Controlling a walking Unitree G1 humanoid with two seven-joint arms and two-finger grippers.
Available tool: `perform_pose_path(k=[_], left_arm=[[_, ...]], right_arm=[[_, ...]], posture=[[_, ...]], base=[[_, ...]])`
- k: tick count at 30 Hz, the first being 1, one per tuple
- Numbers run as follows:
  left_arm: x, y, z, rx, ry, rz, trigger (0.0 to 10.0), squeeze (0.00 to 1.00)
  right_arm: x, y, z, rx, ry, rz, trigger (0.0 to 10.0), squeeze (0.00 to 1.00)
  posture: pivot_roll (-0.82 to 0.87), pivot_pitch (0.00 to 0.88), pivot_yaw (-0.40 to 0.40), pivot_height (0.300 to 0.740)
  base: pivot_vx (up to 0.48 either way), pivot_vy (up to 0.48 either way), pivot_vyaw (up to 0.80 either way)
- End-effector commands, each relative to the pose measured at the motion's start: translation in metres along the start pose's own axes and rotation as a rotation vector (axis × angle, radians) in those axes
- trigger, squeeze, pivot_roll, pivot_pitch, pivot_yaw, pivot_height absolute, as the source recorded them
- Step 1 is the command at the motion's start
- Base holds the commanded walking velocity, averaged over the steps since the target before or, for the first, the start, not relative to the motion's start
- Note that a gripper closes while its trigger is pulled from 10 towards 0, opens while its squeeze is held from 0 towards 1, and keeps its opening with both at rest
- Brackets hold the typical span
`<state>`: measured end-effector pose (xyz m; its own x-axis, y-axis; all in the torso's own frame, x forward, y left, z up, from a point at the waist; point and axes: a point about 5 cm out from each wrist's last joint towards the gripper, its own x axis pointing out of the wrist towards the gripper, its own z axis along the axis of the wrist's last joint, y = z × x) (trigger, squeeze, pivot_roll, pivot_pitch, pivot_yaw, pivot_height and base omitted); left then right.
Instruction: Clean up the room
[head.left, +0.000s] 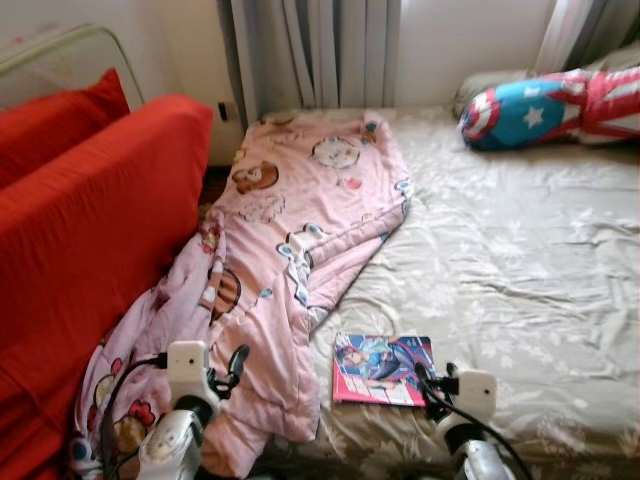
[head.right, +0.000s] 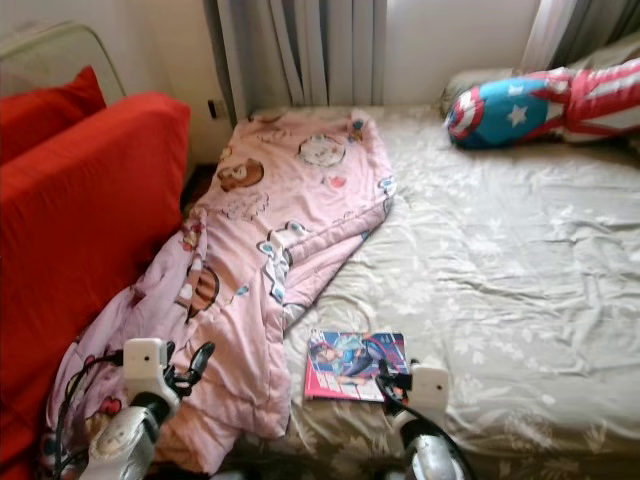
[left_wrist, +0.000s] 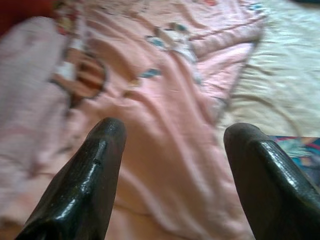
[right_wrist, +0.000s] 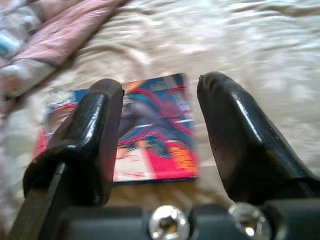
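Observation:
A pink cartoon-print blanket (head.left: 290, 230) lies crumpled along the bed's left side, spilling over the near edge. A colourful comic book (head.left: 383, 368) lies flat on the beige sheet near the bed's front edge. My left gripper (head.left: 232, 365) hovers over the blanket's lower part, open with nothing between its fingers (left_wrist: 95, 170). My right gripper (head.left: 428, 385) sits just at the comic book's (right_wrist: 150, 135) near right corner, open, its fingers (right_wrist: 240, 140) straddling the book from above without touching it.
A red sofa (head.left: 90, 230) stands close against the bed's left side. A star-and-stripes shield pillow (head.left: 550, 105) lies at the bed's far right. Grey curtains (head.left: 310, 50) hang behind. The beige sheet (head.left: 510, 270) spreads wide on the right.

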<state>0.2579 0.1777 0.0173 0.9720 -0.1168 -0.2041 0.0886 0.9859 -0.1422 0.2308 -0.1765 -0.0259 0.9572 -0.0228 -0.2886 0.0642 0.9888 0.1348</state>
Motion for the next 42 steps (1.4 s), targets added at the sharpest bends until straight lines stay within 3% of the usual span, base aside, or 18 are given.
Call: perform_pose_path(k=[1, 7, 11, 32, 42], left_arm=[[-0.0038, 0.0085, -0.0013, 0.005, 0.011, 0.021, 10.0, 0.00], [-0.0036, 0.0077, -0.0013, 0.004, 0.011, 0.017, 10.0, 0.00], [-0.0038, 0.0073, -0.0013, 0.002, 0.010, 0.016, 10.0, 0.00], [-0.0040, 0.0058, -0.0012, 0.004, 0.011, 0.010, 10.0, 0.00], [-0.0022, 0.0054, 0.0008, 0.006, 0.005, 0.001, 10.0, 0.00]], right_arm=[[-0.0015, 0.0043, -0.0051, 0.017, 0.024, 0.007, 10.0, 0.00], [-0.0011, 0.0038, -0.0095, 0.007, 0.070, 0.002, 10.0, 0.00], [-0.0013, 0.0033, -0.0085, 0.010, 0.057, -0.003, 10.0, 0.00], [-0.0010, 0.0048, -0.0082, 0.024, 0.047, 0.005, 10.0, 0.00], [0.0004, 0.0077, -0.0083, 0.024, 0.055, 0.020, 10.0, 0.00]], posture=[[-0.02, 0.000, 0.031, 0.644], [-0.02, 0.000, 0.030, 0.644], [-0.02, 0.000, 0.031, 0.614], [-0.02, 0.000, 0.039, 0.614], [-0.03, 0.000, 0.045, 0.614]], base=[[0.000, 0.000, 0.00], [0.000, 0.000, 0.00], [0.000, 0.000, 0.00], [0.000, 0.000, 0.00], [0.287, 0.000, 0.00]])
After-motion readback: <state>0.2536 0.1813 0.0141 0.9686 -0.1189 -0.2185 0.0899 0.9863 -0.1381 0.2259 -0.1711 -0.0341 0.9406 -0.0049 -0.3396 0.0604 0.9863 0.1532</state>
